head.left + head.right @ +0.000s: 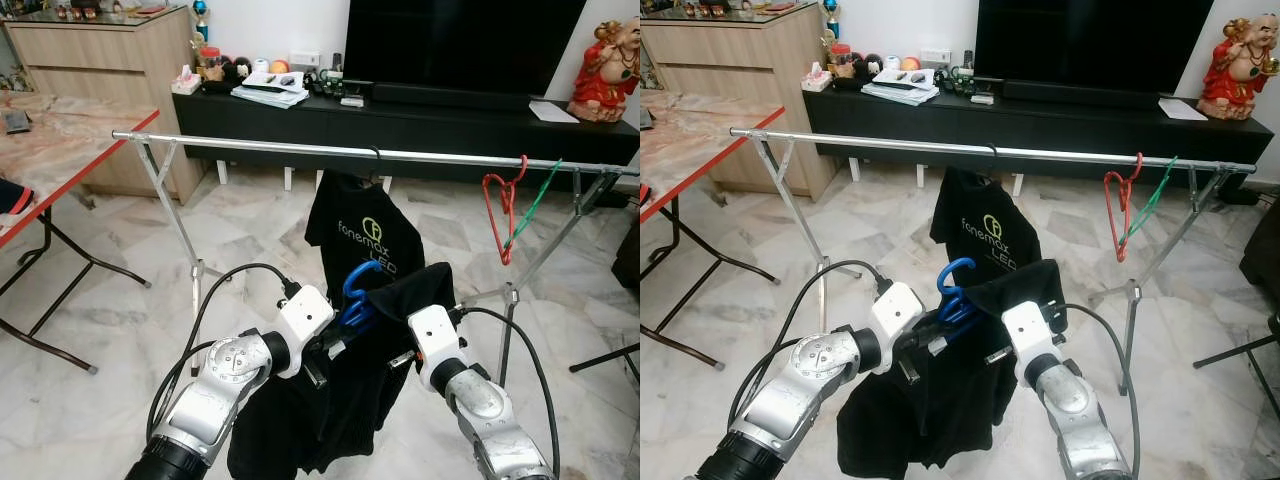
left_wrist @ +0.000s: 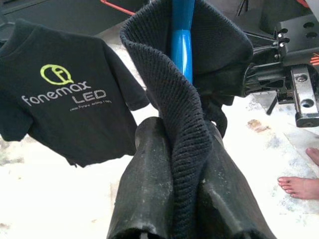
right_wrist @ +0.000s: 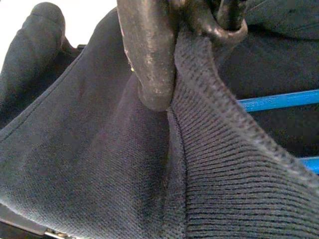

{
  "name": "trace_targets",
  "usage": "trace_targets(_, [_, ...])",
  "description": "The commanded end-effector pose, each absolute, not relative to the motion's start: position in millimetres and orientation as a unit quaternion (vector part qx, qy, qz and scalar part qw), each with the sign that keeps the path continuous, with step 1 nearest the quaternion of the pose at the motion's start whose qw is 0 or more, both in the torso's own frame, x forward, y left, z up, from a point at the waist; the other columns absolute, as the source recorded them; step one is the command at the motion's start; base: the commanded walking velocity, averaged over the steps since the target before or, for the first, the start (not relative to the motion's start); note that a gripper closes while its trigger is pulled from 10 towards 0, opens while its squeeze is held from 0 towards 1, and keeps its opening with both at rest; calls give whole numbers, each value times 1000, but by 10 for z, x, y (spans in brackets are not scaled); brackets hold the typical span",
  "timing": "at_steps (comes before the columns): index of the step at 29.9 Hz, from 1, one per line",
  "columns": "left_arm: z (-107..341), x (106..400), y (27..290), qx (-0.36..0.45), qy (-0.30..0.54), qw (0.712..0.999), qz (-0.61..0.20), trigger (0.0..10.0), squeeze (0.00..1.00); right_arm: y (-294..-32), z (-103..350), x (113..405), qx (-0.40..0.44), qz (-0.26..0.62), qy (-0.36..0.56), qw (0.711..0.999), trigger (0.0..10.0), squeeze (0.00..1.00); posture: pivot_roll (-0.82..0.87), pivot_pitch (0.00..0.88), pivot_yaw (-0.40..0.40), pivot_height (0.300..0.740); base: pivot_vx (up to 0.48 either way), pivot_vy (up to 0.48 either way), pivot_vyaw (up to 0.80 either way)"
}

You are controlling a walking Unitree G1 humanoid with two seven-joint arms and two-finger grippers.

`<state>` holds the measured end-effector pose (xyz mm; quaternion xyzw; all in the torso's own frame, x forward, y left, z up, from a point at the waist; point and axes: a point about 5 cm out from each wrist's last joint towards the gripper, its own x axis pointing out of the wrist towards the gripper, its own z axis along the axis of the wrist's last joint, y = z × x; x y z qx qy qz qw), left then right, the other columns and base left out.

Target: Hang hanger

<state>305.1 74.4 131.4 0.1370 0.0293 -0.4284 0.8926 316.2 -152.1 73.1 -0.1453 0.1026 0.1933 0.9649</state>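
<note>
A blue hanger [image 1: 355, 288] sits inside a black garment [image 1: 330, 400], its hook sticking up out of the ribbed collar [image 2: 189, 124]. My left gripper [image 2: 182, 130] is shut on that collar just below the blue hook. My right gripper [image 3: 187, 45] is shut on the same garment's collar from the other side, with blue hanger bars [image 3: 279, 99] beside it. Both hold the garment low, in front of the silver rail [image 1: 300, 149]. A black "fonemax LED" T-shirt [image 1: 365, 240] hangs from the rail's middle.
A red hanger [image 1: 505, 215] and a green hanger [image 1: 535, 200] hang near the rail's right end. The rack's legs [image 1: 180, 220] stand on marble floor. A folding table [image 1: 60, 180] is at left, a TV console [image 1: 400, 120] behind. A person's bare foot [image 2: 299, 186] is nearby.
</note>
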Motion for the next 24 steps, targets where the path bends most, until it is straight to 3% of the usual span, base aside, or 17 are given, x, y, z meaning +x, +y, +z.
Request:
trace_targets(1, [1346,3056,754,135,23,893,-428,10000,0,-1571,756,3194,-149,183,103,966,0,0,105,0,-65,740,0,0,0])
trace_targets(13, [1162,2979,1028,178,67,888,-419,10000,0,-1689,740,3222,-170,153,118,966,0,0,103,0,-60,740,0,0,0])
trace_targets(16, [964,2894,1292,253,115,866,-416,10000,0,-1776,725,3223,-192,147,130,962,0,0,108,0,-59,740,0,0,0])
trace_targets(24, [870,2764,1826,332,173,829,-415,10000,0,-1964,720,3257,-293,150,155,931,0,0,112,0,-59,740,0,0,0])
